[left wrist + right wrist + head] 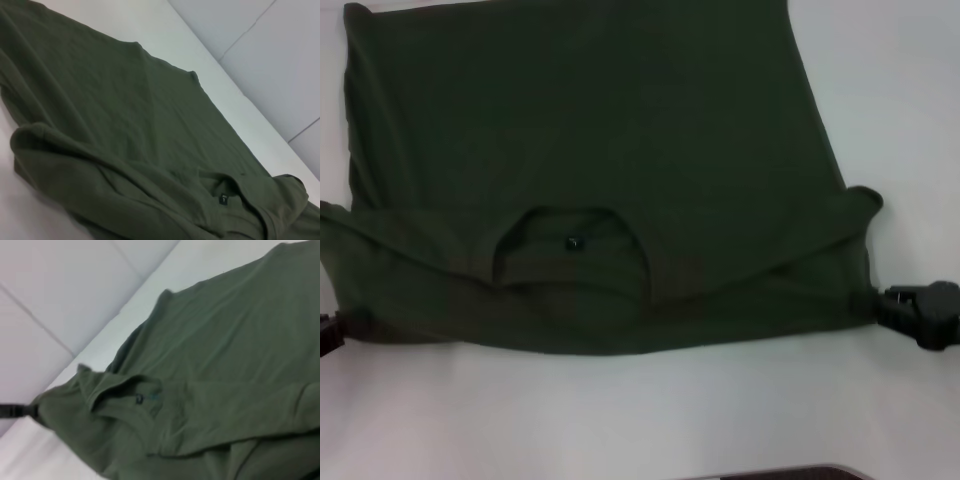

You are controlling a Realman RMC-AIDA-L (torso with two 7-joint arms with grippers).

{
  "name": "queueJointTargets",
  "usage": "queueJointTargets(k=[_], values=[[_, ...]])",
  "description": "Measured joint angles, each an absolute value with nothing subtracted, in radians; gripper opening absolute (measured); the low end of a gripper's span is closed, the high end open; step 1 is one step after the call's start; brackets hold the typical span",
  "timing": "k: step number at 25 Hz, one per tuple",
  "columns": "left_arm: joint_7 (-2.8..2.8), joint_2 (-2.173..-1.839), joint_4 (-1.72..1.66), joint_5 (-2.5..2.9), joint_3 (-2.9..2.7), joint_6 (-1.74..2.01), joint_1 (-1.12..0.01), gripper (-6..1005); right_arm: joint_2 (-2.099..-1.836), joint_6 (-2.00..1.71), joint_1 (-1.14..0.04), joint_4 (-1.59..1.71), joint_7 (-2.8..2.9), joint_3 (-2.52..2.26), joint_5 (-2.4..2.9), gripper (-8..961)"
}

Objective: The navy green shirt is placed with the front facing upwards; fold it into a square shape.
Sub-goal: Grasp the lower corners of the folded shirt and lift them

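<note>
The navy green shirt (pixel 590 150) lies spread on the white table (pixel 880 90). Its near part is folded over into a band with the collar opening and a small label (pixel 572 242) showing; no lettering shows. My left gripper (pixel 332 330) is at the band's left end, mostly cut off by the frame edge, and looks shut on the cloth; it also shows in the right wrist view (pixel 20 411). My right gripper (pixel 882 302) is shut on the band's right end. The shirt fills the left wrist view (pixel 125 125) and the right wrist view (pixel 225 365).
The white table surface (pixel 640 410) runs in front of the shirt to the near edge. A dark curved edge (pixel 780 473) shows at the bottom of the head view. A grey tiled floor (pixel 280 60) lies beyond the table's side.
</note>
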State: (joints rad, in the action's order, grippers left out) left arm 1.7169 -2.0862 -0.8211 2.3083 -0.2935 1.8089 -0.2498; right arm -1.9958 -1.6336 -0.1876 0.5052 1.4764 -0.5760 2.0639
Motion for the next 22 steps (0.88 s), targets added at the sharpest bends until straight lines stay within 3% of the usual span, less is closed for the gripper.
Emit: queueJointTargets(k=[22], values=[[1.693,-2.085,-0.826,2.372,-0.251,1.865,-0.235,50,-1.984,-1.706,-0.172,0.514,1.4,-0.546,2.132,67]])
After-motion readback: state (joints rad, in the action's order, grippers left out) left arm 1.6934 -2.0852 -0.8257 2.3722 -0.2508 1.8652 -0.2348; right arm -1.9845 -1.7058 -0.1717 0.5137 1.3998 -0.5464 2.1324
